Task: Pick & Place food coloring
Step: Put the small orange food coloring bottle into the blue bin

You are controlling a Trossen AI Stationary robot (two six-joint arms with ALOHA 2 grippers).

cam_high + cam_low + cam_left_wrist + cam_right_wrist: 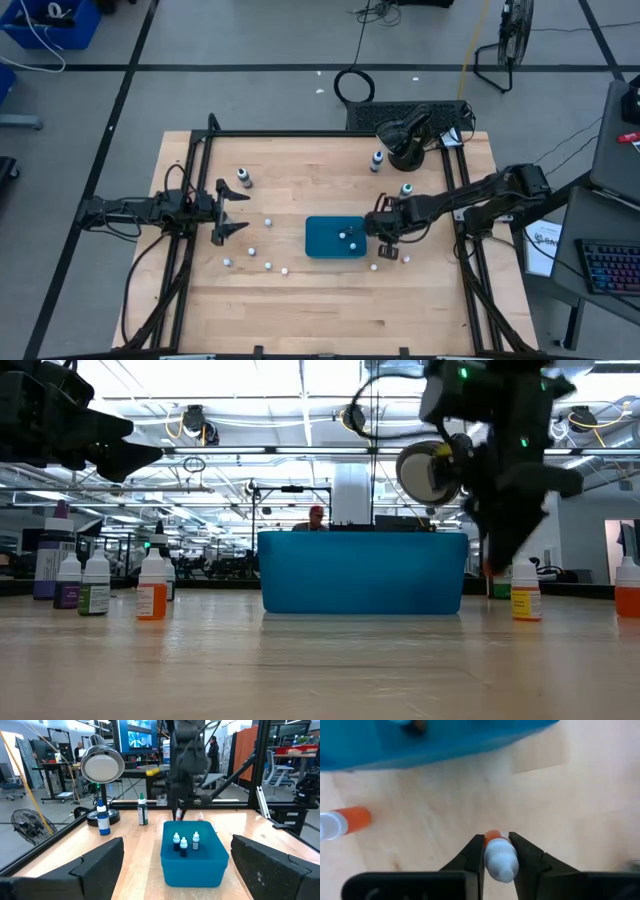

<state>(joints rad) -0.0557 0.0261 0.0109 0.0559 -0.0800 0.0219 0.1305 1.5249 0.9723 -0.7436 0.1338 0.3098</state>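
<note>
Tray (322,243): table (300,310) centre, three dropper bottles (183,843) inside. Loose bottles (252,252) scattered left of it (toward the left gripper (226,212)); two taller bottles (377,160) behind, right.

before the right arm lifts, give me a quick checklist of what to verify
1. Right gripper shut on the orange bottle, cap between the fingers: ok.
2. Bottle sits centred in the grip, not skewed: ok in the right wrist view.
3. Blue tray right beside the gripper, room left inside next to the three bottles already there: ok.
4. Other orange bottle close by on the table, clear of the fingers: ok.
5. Left gripper open and waiting on the far side of the tray, out of the path: ok.
6. Bottle off the table yet: cannot tell.
</note>
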